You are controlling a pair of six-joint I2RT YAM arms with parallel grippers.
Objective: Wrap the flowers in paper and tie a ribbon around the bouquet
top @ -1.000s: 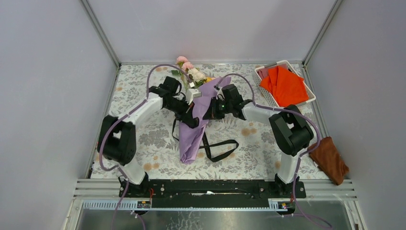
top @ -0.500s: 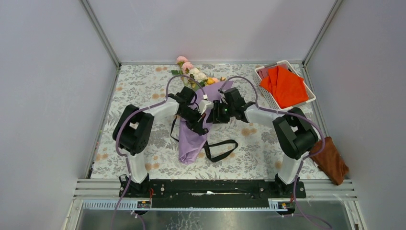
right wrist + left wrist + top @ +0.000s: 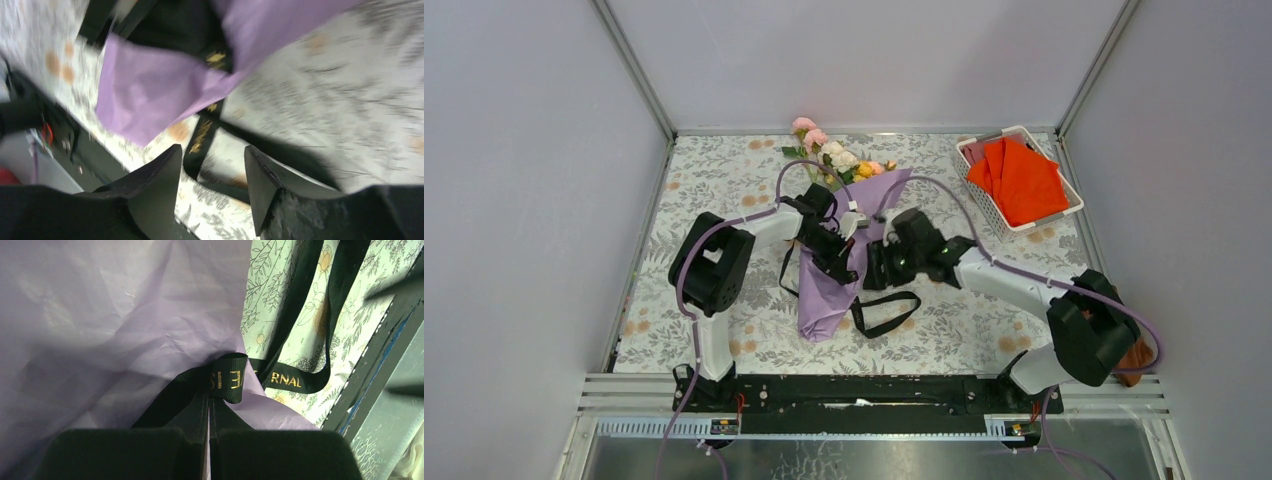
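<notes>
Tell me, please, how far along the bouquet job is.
Done: the paper wraps the flowers as a cone. In hand: the left gripper is shut on the ribbon at the paper; the right gripper is open above the loose tails. Remaining: no tied knot shows.

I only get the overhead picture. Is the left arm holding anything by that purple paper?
Observer: Yes. Its wrist camera shows the left end effector shut on the ribbon, against the paper.
Visitor: Is the ribbon plain?
Observer: No, it carries gold letters, partly folded away.
Visitor: And the right arm?
Observer: The right end effector is open and empty, above ribbon lying on the table.
</notes>
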